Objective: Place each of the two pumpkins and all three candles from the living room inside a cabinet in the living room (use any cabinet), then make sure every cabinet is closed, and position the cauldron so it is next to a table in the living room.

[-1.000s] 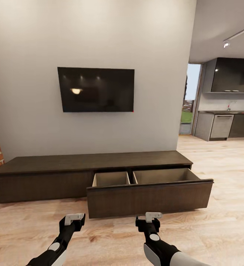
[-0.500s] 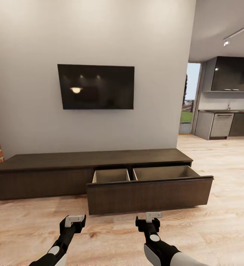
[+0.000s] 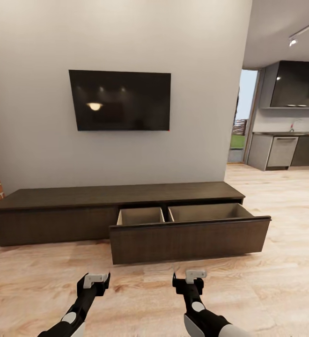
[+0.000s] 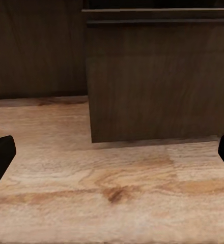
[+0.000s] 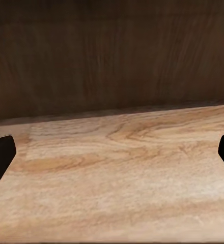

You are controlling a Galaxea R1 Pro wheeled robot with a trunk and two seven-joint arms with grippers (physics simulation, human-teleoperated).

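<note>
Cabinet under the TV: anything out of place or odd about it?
Only that the cabinet's right drawer stands pulled out, its two compartments bare as far as visible; the left front is flush. Nothing looks damaged or askew.

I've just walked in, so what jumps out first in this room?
The long dark cabinet against the wall, its right drawer pulled open and looking empty inside. Above it hangs a black TV. In front, the left gripper and right gripper hover open over the wooden floor.

The cabinet (image 3: 112, 206) runs along the grey wall at centre, its right drawer (image 3: 189, 236) pulled out, both compartments bare. A television (image 3: 120, 100) hangs at twelve o'clock. The left gripper (image 3: 95, 281) sits at seven o'clock, the right gripper (image 3: 195, 277) at five.
</note>
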